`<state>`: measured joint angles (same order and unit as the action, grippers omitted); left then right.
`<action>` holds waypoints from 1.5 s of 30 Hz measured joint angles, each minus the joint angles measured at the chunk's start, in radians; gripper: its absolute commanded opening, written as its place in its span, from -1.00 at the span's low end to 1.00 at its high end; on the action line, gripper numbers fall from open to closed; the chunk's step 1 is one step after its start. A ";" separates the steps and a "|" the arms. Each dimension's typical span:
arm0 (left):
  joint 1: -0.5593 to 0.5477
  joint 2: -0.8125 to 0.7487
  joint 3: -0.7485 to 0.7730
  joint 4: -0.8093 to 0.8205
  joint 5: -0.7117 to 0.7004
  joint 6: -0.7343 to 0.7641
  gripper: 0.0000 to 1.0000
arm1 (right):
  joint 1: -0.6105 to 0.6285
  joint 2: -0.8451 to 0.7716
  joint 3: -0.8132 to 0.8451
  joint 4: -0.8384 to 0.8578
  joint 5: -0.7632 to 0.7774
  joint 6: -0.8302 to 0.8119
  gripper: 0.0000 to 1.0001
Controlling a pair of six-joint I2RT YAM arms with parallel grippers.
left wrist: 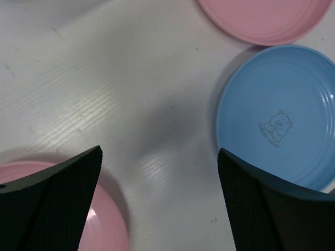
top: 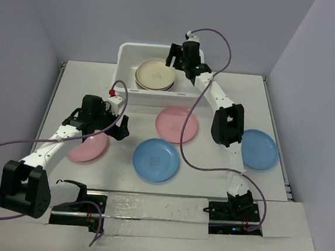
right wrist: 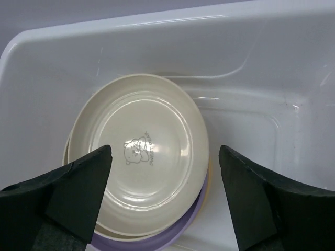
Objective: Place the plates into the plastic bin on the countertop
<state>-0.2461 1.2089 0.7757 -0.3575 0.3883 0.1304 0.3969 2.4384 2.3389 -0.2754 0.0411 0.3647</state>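
Cream plate (right wrist: 141, 157) lies face up on top of the stack inside the plastic bin (top: 127, 54), a lilac plate (right wrist: 172, 236) peeking out beneath it, and the stack sits toward the bin's left half. Right gripper (right wrist: 165, 154) hangs directly above with jaws spread wide and nothing between them, so that plate looks delivered. The smart move there is a straight lift, clear of the rolled rim, before swinging out. Four more wait on the countertop (top: 83, 83): a pink plate (top: 87, 146) at left, a blue plate (top: 155, 160) in the middle, a second pink plate (top: 176, 124) behind it, and a far blue plate (top: 259, 149) at right. Left gripper (left wrist: 159, 152) hovers low beside the left pink one, jaws spread and empty. These plates lie flat and shallow, so I'd catch the raised rim edge-on and avoid nudging the blue neighbour.
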 measured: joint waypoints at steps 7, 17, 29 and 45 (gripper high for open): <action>-0.127 0.095 0.000 0.018 -0.026 -0.046 0.80 | -0.004 -0.134 -0.153 0.009 -0.055 -0.018 0.91; -0.196 0.237 0.009 0.024 -0.009 -0.075 0.59 | -0.108 -0.694 -0.415 -0.018 -0.127 -0.139 1.00; -0.252 0.378 0.041 0.025 0.036 -0.098 -0.25 | -0.442 -1.098 -0.940 -0.224 -0.157 -0.380 1.00; -0.295 0.405 0.088 -0.004 0.046 -0.104 -1.00 | -0.919 -1.467 -1.325 -0.584 -0.087 -0.442 0.64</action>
<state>-0.5415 1.6137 0.8641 -0.3613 0.4345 0.0269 -0.5224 0.9714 1.0136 -0.8591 -0.0462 -0.0778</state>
